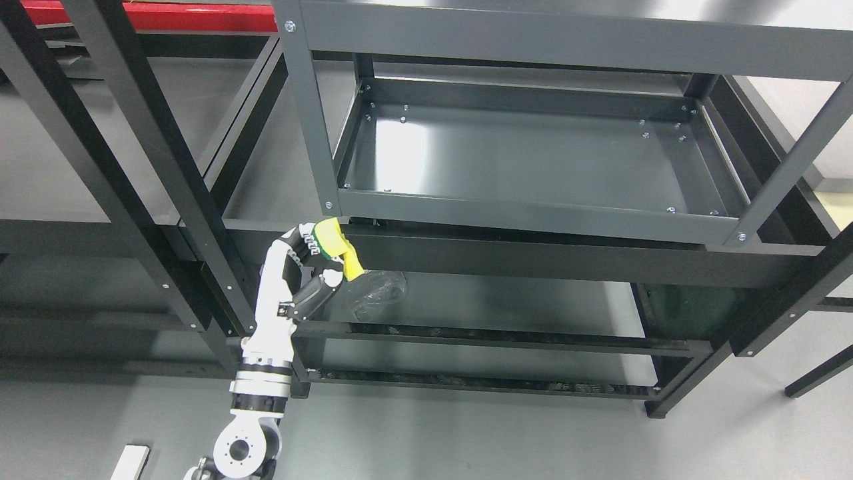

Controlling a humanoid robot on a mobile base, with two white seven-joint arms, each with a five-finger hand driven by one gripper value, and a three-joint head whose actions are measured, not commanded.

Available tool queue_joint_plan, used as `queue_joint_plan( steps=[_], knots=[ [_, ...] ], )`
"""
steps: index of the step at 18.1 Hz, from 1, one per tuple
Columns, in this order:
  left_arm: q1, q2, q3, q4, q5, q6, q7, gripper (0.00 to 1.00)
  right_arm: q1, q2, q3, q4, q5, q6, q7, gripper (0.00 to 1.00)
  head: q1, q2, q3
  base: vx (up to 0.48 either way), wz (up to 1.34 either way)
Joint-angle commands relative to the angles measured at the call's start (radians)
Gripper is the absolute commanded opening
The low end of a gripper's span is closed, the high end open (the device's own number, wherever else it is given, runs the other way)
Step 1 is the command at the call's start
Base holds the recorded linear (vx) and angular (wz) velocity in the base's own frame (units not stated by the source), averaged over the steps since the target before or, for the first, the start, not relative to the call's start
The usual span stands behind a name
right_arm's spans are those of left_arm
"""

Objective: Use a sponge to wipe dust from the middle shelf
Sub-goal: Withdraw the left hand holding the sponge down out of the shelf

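A yellow sponge with a green backing (pixel 338 250) is held in my left hand (pixel 313 263), whose white and black fingers are curled around it. The hand is raised just below the front left corner of the middle shelf (pixel 506 160), a dark grey metal tray with a raised rim and bolts at its corners. The sponge sits under the shelf's front rim (pixel 533 213), not on its surface. My left arm comes up from the bottom left. My right arm is not in view.
The shelf's upright posts (pixel 310 107) stand at the corners. A top shelf (pixel 573 33) overhangs above. A lower shelf (pixel 506 303) holds a clear plastic item (pixel 376 293). Black racks (pixel 160 167) stand to the left. A white object (pixel 130 463) lies on the floor.
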Motion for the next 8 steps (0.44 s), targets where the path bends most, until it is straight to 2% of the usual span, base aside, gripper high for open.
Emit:
queue_joint_plan(
  steps=[1,8],
  knots=[
    [0.06,0.011,0.063,-0.119,0.014,-0.012,-0.004,0.01,0.0,-0.017,0.0,-0.017,0.0,0.001,0.001,1.0,0.0,0.0,0.0,0.0,0.0],
    [0.066,0.011,0.066,-0.111,0.014,-0.001,-0.005,0.01,0.0,-0.017,0.0,-0.017,0.0,0.001,0.001,1.0,0.0,0.0,0.0,-0.001,0.0]
  ],
)
